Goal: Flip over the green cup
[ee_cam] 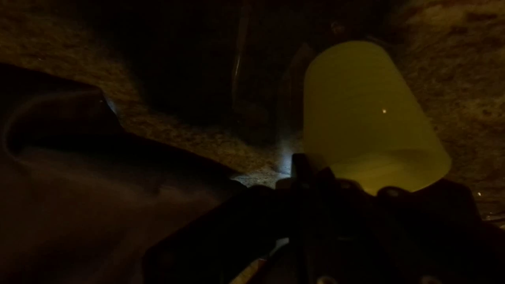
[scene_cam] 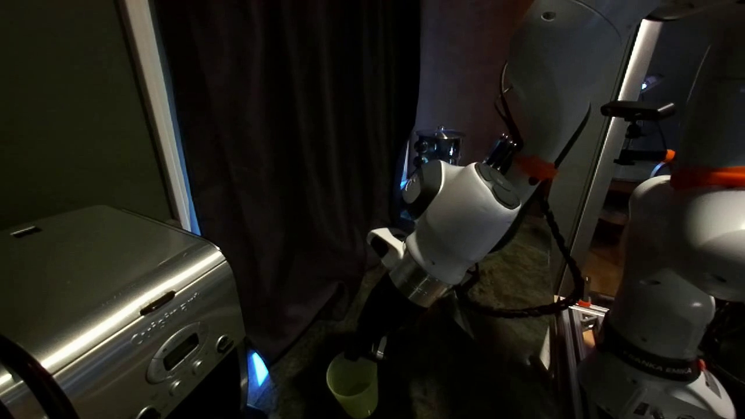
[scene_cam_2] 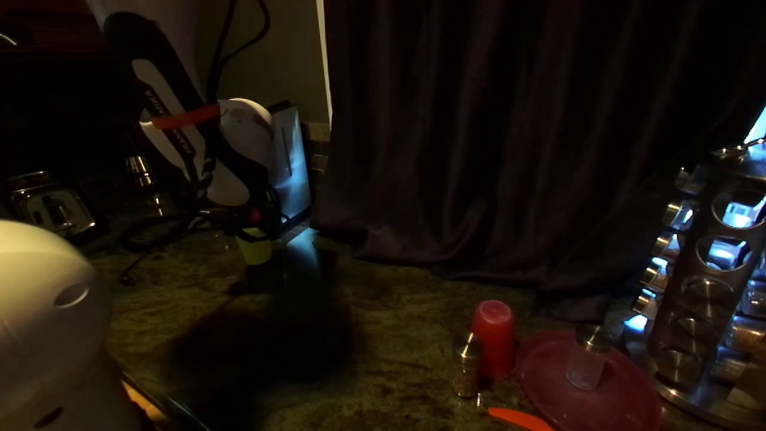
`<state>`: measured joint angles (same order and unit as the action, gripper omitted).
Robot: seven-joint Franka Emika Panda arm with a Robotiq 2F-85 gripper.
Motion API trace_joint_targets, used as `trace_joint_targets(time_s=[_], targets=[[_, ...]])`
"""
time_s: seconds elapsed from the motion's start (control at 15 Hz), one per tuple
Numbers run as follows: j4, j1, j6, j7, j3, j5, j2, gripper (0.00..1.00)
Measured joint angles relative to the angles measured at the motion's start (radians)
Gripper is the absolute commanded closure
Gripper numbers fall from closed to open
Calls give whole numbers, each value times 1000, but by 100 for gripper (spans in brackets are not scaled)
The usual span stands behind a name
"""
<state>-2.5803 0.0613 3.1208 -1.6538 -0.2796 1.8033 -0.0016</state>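
Dark curtain [scene_cam: 291, 145] across the back, mottled stone countertop [scene_cam_2: 395, 323] below, very dim in here, and straight to the gripper [scene_cam: 366, 352]: jaws drawn together, clamped on the green cup [scene_cam: 356, 387] at its rim! Over on the wrist view, the cup lies just ahead of the fingertips and off to their right, mouth nearest them, base pointing away. Mouth up in an exterior view, leaning a touch; whether the base meets the counter, I cannot tell. Above the jaws, the white arm [scene_cam: 460, 221] slants in. Out to their left, as that camera has it, sits a silver appliance [scene_cam: 105, 291]. Now, in an exterior view, well to the right of the jaws: a shaker [scene_cam_2: 467, 368] just beside a red cup [scene_cam_2: 495, 347], then a pink plate [scene_cam_2: 625, 395] carrying a jar [scene_cam_2: 586, 368], and farthest out, a spice rack [scene_cam_2: 679, 299].
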Motion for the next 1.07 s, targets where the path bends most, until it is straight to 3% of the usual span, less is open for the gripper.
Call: trace_joint_targets(time_s=[0.27,0.33,0.4,0.67,1.0,1.07], targets=[[48,0,-1,-142,-1,140,60,99],[59,0,-2,-174,-1,168,75,70],[69,0,-3,-205,-3,196,91,69],[100,0,-5,-289,-7,268,144,40],[108,0,-5,-295,-9,268,166,3],[107,2,-5,-286,-7,257,165,0]])
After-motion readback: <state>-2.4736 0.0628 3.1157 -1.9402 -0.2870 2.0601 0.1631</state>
